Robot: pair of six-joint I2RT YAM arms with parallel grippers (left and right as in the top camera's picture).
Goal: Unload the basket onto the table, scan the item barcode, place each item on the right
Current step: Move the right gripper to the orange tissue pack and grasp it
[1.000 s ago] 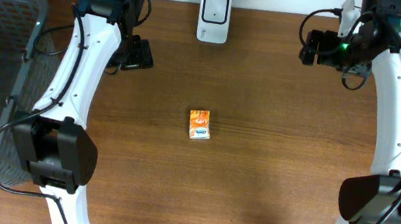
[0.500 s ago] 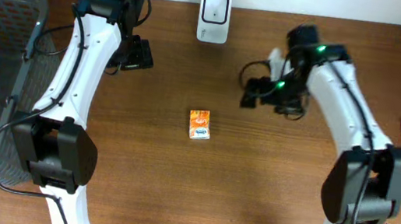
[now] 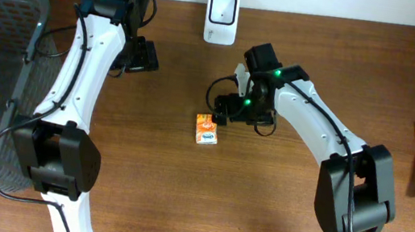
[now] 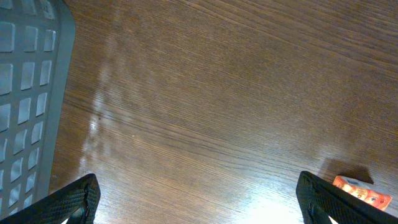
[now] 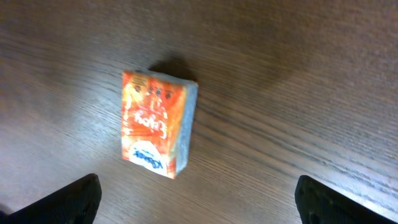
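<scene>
- Overhead: packet [image 3: 206,129] lies flat mid-frame on the desk [image 3: 275,215], below the white scanner [image 3: 221,18]; right hand [image 3: 221,115] hangs beside it, likely poised to pick
- Left wrist: left hand [image 4: 199,202] spread wide, idle, packet far lower right
- Right wrist: right hand wide, packet upper left of centre, untouched
</scene>
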